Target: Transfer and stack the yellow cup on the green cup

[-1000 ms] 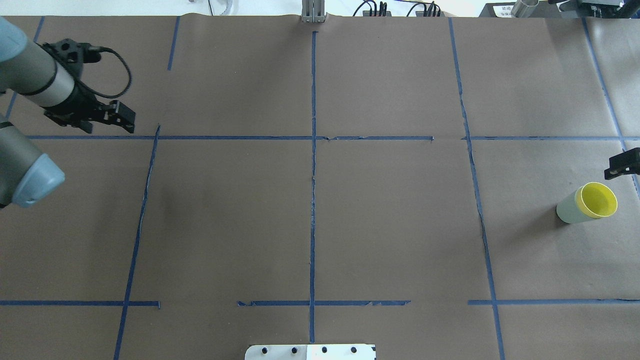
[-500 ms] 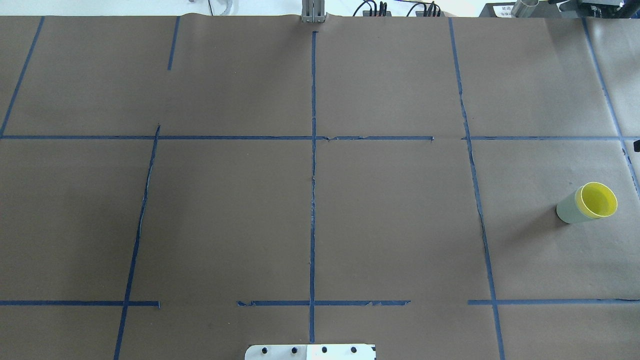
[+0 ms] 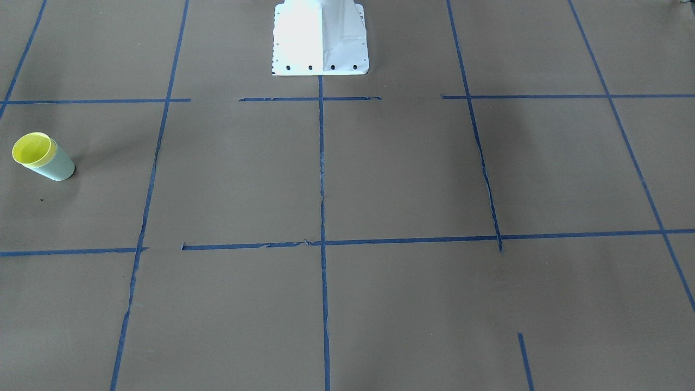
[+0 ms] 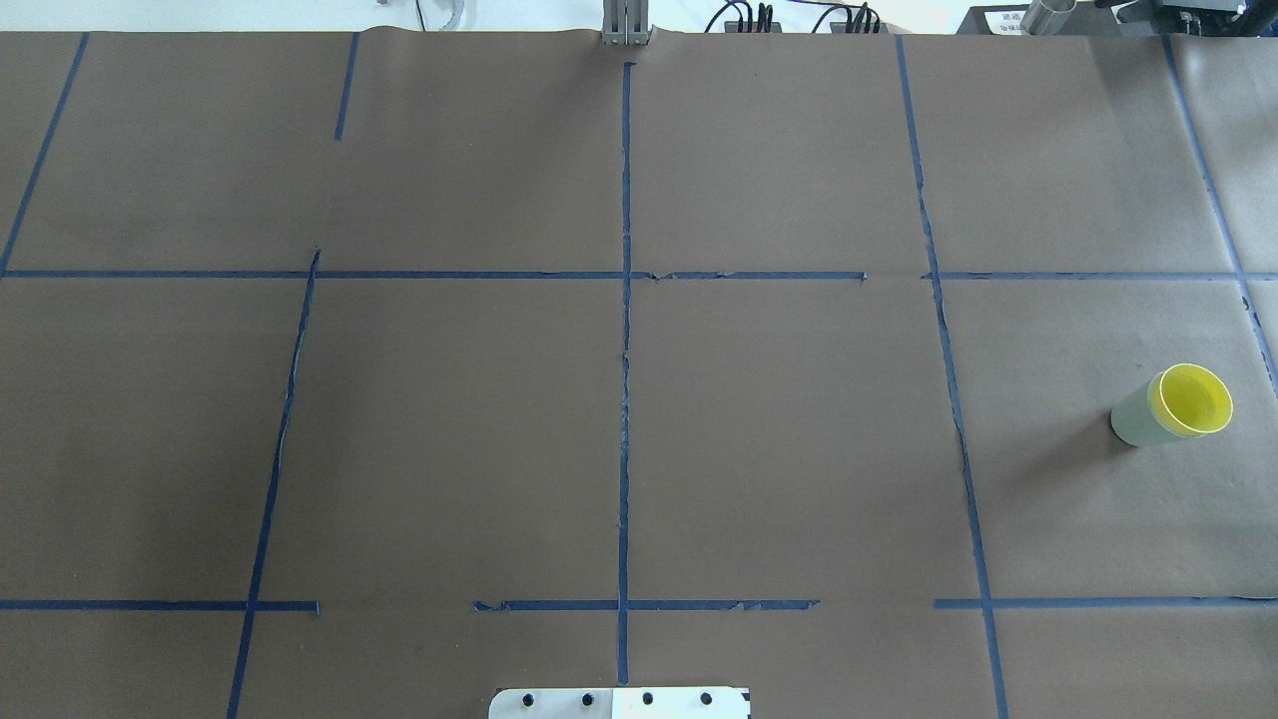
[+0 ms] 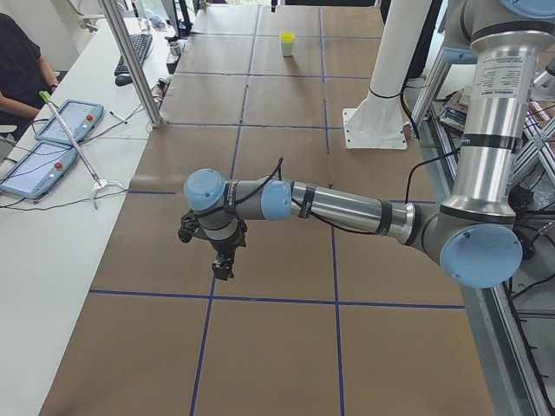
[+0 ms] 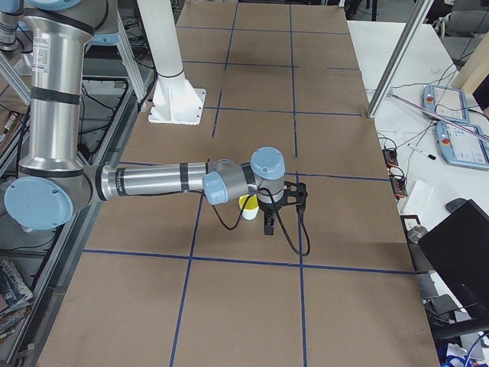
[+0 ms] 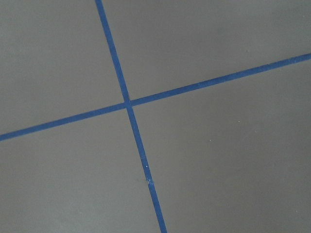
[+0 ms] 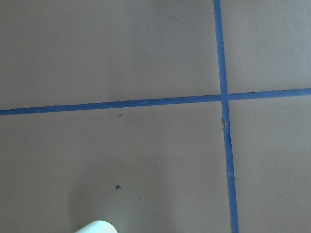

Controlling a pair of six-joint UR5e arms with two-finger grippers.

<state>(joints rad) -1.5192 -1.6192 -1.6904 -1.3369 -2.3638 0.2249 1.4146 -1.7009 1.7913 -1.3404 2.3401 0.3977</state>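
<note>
The yellow cup [image 4: 1193, 397] sits nested inside the green cup [image 4: 1133, 421], upright at the table's far right in the overhead view. The pair also shows at the left of the front-facing view: the yellow cup [image 3: 32, 149] and the green cup [image 3: 57, 168]. My left gripper [image 5: 223, 264] shows only in the exterior left view, far from the cups, and I cannot tell if it is open. My right gripper [image 6: 269, 225] shows in the exterior right view, just beside the cups [image 6: 248, 208], and at the top edge of the exterior left view, and I cannot tell its state. A pale rounded edge [image 8: 95, 227] shows at the bottom of the right wrist view.
The table is covered in brown paper with a grid of blue tape lines [image 4: 625, 300]. The white robot base plate [image 4: 619, 703] stands at the near middle edge. An aluminium post [image 5: 130, 61] and tablets [image 5: 52, 139] stand on the operators' side.
The left arm and its gripper have drawn back out of the overhead view's left side. The right gripper's tip has left the right edge. The cups have not moved.
</note>
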